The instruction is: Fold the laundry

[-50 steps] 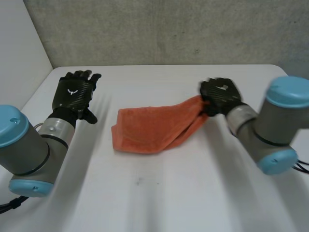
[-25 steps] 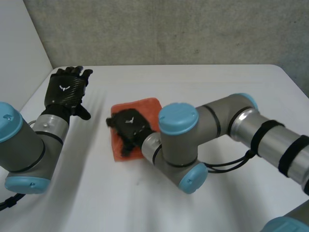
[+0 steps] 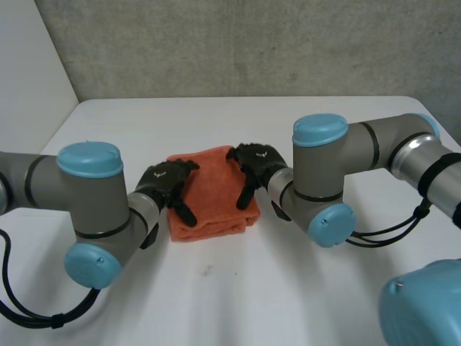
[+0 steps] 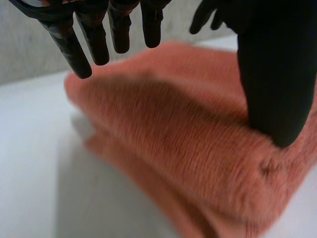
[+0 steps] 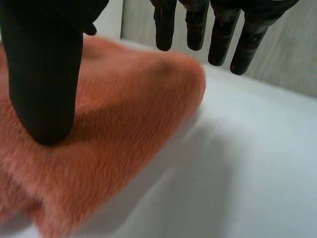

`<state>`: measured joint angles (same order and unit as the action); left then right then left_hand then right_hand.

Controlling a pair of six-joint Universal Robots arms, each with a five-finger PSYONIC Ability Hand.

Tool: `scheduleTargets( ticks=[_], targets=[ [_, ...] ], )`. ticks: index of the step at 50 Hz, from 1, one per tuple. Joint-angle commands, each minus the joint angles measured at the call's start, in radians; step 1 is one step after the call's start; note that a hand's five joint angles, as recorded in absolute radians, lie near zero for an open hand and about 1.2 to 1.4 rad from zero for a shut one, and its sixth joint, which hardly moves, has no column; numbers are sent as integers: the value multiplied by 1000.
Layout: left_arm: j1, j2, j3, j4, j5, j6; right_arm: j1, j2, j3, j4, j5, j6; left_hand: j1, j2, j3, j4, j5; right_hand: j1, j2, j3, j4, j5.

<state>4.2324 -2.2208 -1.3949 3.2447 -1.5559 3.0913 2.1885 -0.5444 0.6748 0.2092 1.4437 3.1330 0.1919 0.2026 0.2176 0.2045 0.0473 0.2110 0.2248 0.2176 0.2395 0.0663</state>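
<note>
**White surface, grey wall: two open hands flank a folded towel**

White and bare but for the laundry, the surface runs back to a rough grey wall, with a pale panel at the robot's left.

Left hand: open. Its fingers are straight and slightly spread, hovering just above the cloth, while its thumb rests on the top layer. Nothing is pinched. It sits at the left edge of the towel.

Right hand: also open. Its fingers hang straight and apart over the towel's right edge, and its thumb touches the nap beside them; it grips no cloth.

The towel is orange and thick-piled, and lies near the middle of the surface in stacked layers, whose edges show along the near side. Its outline is close to square, so no long axis can be read with confidence.

The relation that matters is that the towel lies directly between the two hands, inward from each, and both are equally close to it. Either hand could probably reach its own edge without travelling. A further fold would likely need one hand to close on an edge and carry it toward the other; a pressing pass would need only a downward move. The task appears well advanced.
</note>
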Motion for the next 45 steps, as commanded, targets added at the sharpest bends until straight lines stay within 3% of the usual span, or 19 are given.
scheduleTargets(
  ticks=[1, 10, 14, 17, 23, 26, 29, 33, 45],
  targets=[
    [26, 5, -6, -2, -56, 47, -1, 54, -86, 81, -11, -8, -8, -18, -33, -20, -38, -36, -50, -43, -65, -66],
    [29, 222, -13, -3, -53, 61, -1, -166, -67, 75, 4, -10, -17, -27, -42, -29, -46, -36, -50, -43, -65, -66],
    [49, 341, 4, -8, -53, 61, -7, -287, -17, 56, 66, -11, -8, -18, -33, -20, -38, -36, -50, -43, -65, -66],
    [75, 421, 26, -36, -55, 61, -38, -419, 69, 26, 162, -20, 1, -10, -25, -12, -29, -36, -50, -43, -65, -66],
    [104, 565, 82, -213, -53, 52, -96, -668, 299, -27, 271, -111, -14, -24, -39, -26, -44, -36, -50, -43, -65, -66],
    [121, 619, 80, -302, -38, 49, -111, -722, 368, -34, 276, -139, -17, -28, -43, -30, -47, -36, -50, -43, -65, -66],
    [124, 673, 57, -358, -17, 47, -157, -868, 550, -56, 273, -175, -17, -28, -43, -30, -47, -36, -50, -43, -65, -66],
    [124, 739, 7, -365, -1, 47, -180, -951, 656, -100, 264, -171, -17, -28, -43, -30, -47, -36, -50, -43, -65, -66],
    [129, 767, 8, -361, 7, 47, -220, -1008, 709, -140, 170, -171, -17, -28, -43, -30, -47, -36, -50, -43, -65, -66]
  ],
)
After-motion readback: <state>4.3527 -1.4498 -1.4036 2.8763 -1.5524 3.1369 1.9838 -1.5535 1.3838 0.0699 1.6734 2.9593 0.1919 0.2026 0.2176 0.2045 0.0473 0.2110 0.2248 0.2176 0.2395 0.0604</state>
